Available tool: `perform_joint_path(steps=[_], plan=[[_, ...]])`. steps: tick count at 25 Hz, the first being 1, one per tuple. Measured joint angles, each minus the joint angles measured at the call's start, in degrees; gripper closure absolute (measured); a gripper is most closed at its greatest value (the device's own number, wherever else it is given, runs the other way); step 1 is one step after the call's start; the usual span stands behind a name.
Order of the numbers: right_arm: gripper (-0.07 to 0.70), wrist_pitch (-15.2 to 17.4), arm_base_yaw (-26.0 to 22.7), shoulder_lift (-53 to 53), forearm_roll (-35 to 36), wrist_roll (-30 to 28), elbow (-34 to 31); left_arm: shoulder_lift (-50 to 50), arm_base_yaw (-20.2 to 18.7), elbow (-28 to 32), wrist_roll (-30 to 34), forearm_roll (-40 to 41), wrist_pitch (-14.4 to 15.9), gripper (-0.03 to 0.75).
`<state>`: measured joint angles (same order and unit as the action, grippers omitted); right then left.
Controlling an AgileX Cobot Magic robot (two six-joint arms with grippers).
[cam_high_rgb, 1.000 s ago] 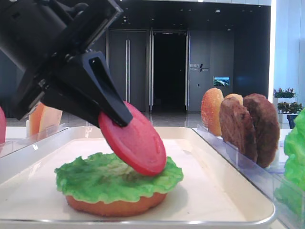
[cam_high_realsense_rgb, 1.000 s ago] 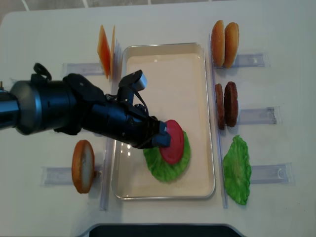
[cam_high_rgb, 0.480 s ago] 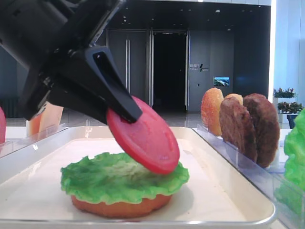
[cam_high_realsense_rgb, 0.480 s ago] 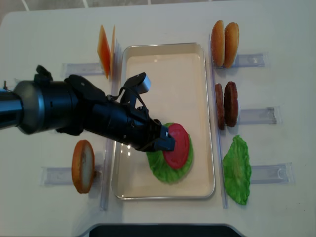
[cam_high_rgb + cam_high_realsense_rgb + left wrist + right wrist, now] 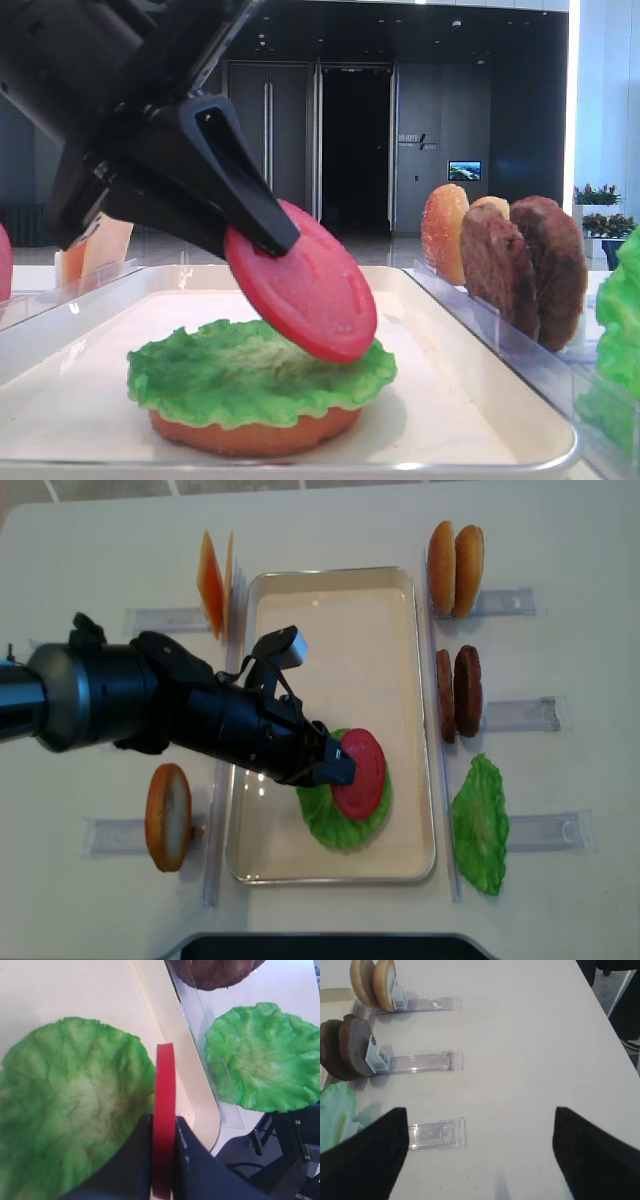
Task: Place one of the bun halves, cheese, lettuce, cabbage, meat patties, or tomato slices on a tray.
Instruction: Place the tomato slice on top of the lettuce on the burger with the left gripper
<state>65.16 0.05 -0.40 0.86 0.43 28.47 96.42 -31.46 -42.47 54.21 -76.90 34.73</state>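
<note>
Left end effector [image 5: 162,1160] clamps tilted tomato slice [image 5: 300,280] just above lettuce [image 5: 260,375].

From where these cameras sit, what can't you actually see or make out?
- Bun base: from overhead and in the left wrist view, the lettuce covers it.
- Whether the tomato slice touches the lettuce: not clear in any view.
- Right tool: only two dark fingers show in its wrist view, cut by the bottom edge.
- Cheese: mostly behind the left tool in the low view.
</note>
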Motion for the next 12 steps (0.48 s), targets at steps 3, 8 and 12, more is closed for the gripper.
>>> perform_joint_path(steps=[3, 8, 12], plan=[[0.044, 0.0, 0.0, 0.0, 0.0, 0.0, 0.0, 0.0, 0.0, 0.0, 0.0, 0.0, -0.11, 0.662], [0.044, 0.0, 0.0, 0.0, 0.0, 0.0, 0.0, 0.0, 0.0, 0.0, -1.9, 0.47, -0.11, 0.662], [0.044, 0.0, 0.0, 0.0, 0.0, 0.0, 0.0, 0.0, 0.0, 0.0, -5.71, 3.18, -0.37, 0.64]])
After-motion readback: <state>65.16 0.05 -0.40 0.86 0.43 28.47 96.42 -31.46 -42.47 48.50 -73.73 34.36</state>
